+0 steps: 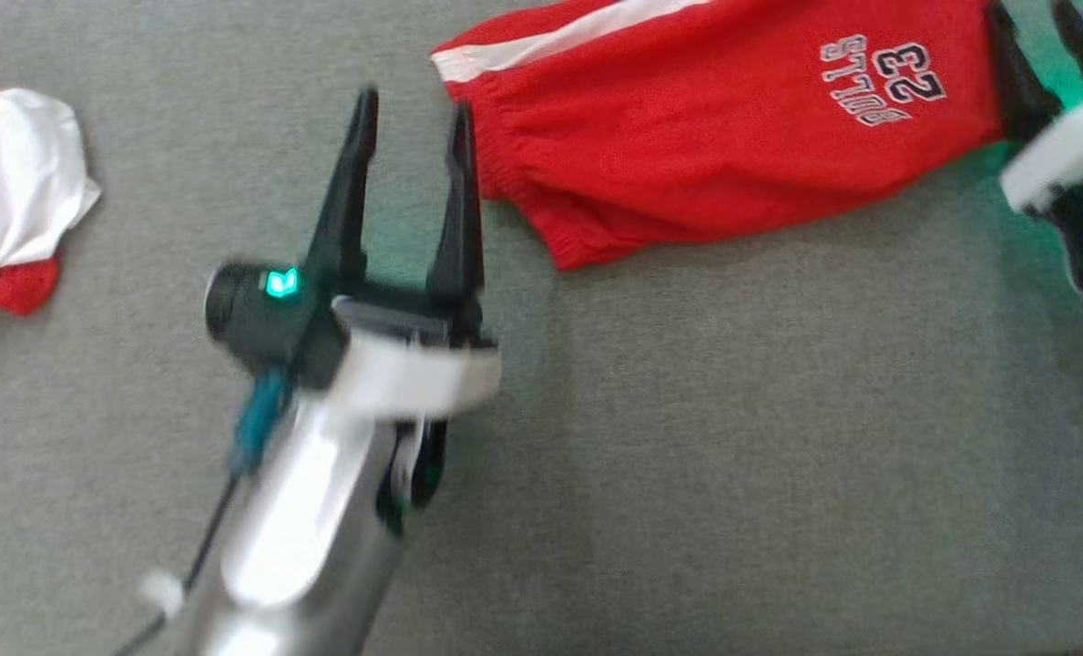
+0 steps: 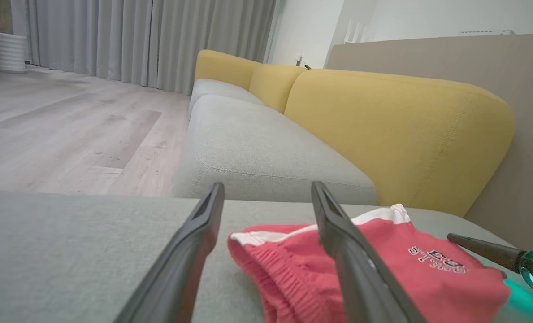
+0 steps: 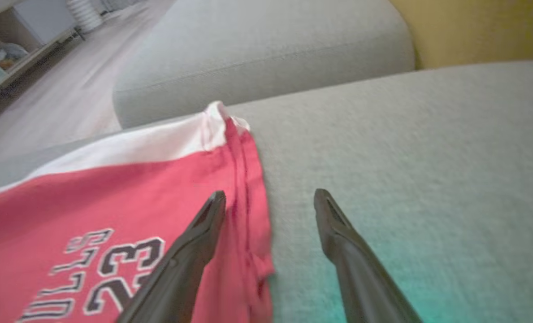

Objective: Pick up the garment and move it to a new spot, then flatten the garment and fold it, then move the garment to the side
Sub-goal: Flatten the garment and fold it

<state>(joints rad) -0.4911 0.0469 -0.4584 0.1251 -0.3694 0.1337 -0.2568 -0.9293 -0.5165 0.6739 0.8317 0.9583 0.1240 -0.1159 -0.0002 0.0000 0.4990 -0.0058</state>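
Across the top of the head view, the red shorts (image 1: pixel 714 137) lie on the grey seat (image 1: pixel 732 410). Their elastic waistband is at the left end, a white stripe runs along the far edge, and "BULLS 23" is printed near the right end. The left claw (image 1: pixel 413 102) is just left of the waistband, with its fingers spread and nothing between them. The right claw (image 1: pixel 1047 46) is at the shorts' right end in the upper right corner, its dark fingers also apart. It is too blurred to tell whether they touch the fabric. A white garment (image 1: pixel 13 200) with red trim lies at the left edge, well apart from the shorts.

From the left wrist, the left claw (image 2: pixel 267 186) stands wide open over the seat, and the shorts (image 2: pixel 427 273) lie under and beyond its right-hand finger. A finger of the right claw pokes in at the far right by the print. Behind are yellow backrests (image 2: pixel 396 134), a wooden floor (image 2: pixel 69 125) and curtains (image 2: pixel 136 40).

From the right wrist, the right claw (image 3: pixel 270 194) is spread. One finger is over the shorts' (image 3: pixel 114 193) hemmed edge and the other is over bare seat, and nothing is pinched.
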